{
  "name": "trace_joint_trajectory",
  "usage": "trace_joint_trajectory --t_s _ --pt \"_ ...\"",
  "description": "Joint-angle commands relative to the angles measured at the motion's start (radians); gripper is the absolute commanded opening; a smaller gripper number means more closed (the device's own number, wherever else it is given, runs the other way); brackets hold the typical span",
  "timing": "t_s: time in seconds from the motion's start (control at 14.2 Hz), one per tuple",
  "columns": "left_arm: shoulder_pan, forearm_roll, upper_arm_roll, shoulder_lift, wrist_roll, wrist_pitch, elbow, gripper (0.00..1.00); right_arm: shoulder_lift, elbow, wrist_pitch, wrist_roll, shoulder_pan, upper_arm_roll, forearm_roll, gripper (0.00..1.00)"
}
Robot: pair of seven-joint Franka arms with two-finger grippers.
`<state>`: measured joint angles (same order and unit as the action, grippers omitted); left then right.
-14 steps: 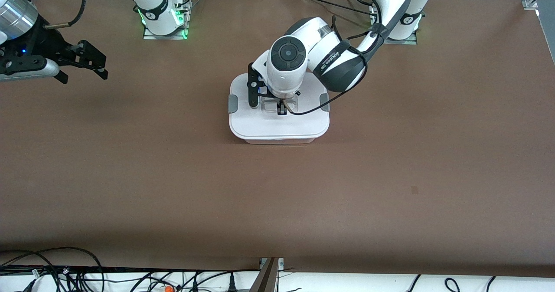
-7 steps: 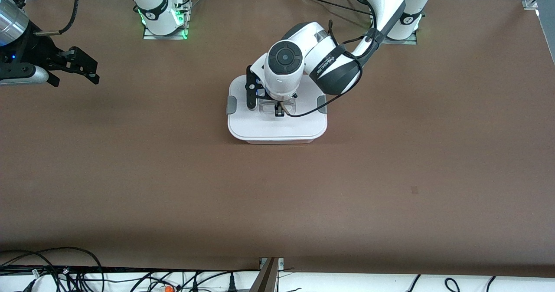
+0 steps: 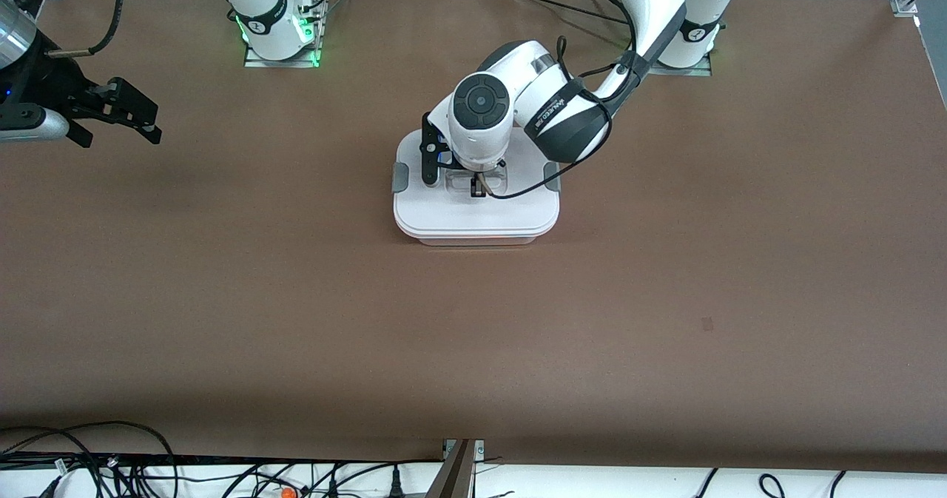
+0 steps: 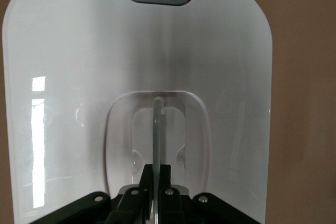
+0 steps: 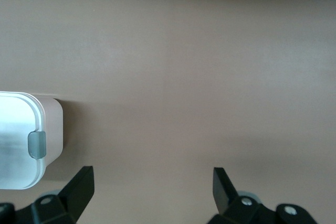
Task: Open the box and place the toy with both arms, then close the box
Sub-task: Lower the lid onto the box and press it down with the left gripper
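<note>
The box [image 3: 477, 240] stands mid-table with its white lid [image 3: 477, 213] on it and a grey clip [image 3: 399, 177] at each end. My left gripper [image 3: 479, 186] is straight over the lid's middle. In the left wrist view, the left gripper [image 4: 157, 169] is shut on the thin clear handle [image 4: 157, 124]. My right gripper [image 3: 122, 134] hangs open over bare table toward the right arm's end, holding nothing. In the right wrist view, the right gripper [image 5: 152, 179] has one end of the box [image 5: 51, 129] and a clip [image 5: 37, 144] off to the side. The toy is out of view.
Black cables [image 3: 111, 461] lie along the table's edge nearest the front camera. The arms' base plates [image 3: 281, 54] sit at the edge farthest from it. A small dark mark [image 3: 706, 324] is on the brown tabletop.
The right gripper has drawn back toward the right arm's end of the table. The left arm has shifted slightly, still holding the handle, and the lid has moved a little with it.
</note>
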<state>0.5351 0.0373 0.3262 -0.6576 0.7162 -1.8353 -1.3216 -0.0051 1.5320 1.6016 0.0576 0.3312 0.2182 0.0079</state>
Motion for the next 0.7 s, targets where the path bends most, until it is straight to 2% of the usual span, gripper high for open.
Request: trace_joint_trajectory --t_s 0.0,0.63 --pt "0.011 0.023 -0.01 0.012 0.012 -0.008 -0.022 0.0 0.008 -0.021 -0.003 0.004 -0.003 -0.007 -0.009 1.0" --pt "0.005 0.009 -0.019 -0.014 -0.004 -0.028 -0.005 0.0 0.028 -0.021 0.012 0.008 -0.006 -0.004 0.0 1.0"
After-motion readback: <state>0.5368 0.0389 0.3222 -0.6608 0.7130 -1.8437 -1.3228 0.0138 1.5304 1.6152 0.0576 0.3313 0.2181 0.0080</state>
